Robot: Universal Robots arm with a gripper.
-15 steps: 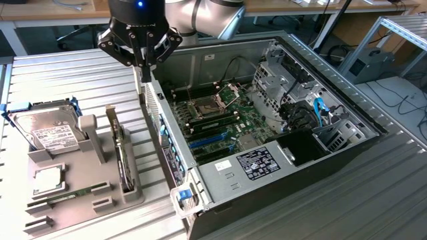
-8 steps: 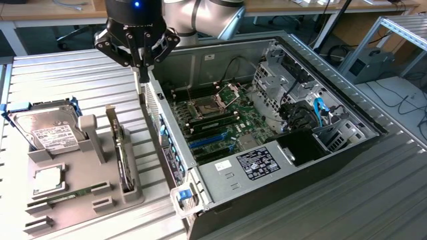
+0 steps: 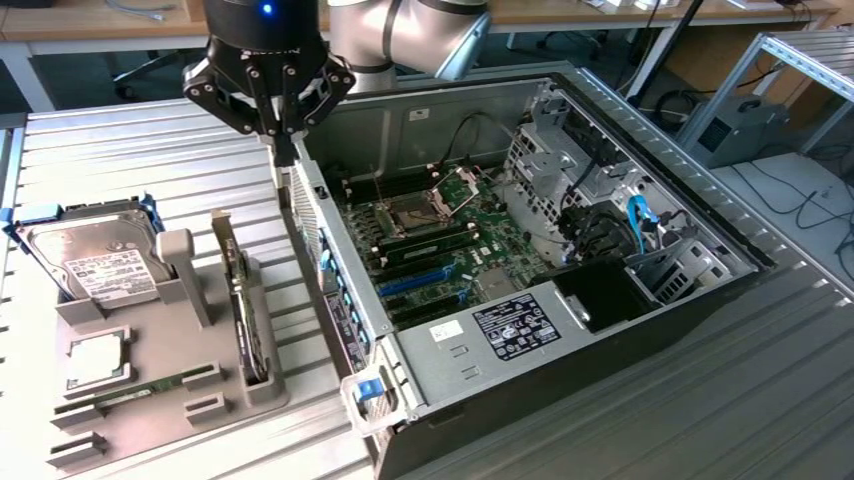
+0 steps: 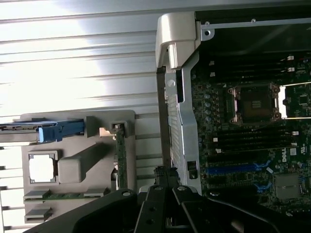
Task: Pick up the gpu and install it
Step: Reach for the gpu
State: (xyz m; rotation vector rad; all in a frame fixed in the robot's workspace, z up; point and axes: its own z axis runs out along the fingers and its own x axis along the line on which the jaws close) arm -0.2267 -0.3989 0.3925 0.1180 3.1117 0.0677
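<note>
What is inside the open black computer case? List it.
Green motherboard with open processor socket, blue slots, silver power supply, blue cables. Under the power supply is hidden.

My arm (image 3: 407, 35) was smooth silver-grey, with rounded joints, ending in a glossy black wrist housing (image 3: 260, 28) that carried a small blue light (image 3: 268, 10). My gripper (image 3: 283, 145) was black, its angular linkage bars (image 4: 97, 213) pinned with round screws (image 4: 127, 193).
</note>
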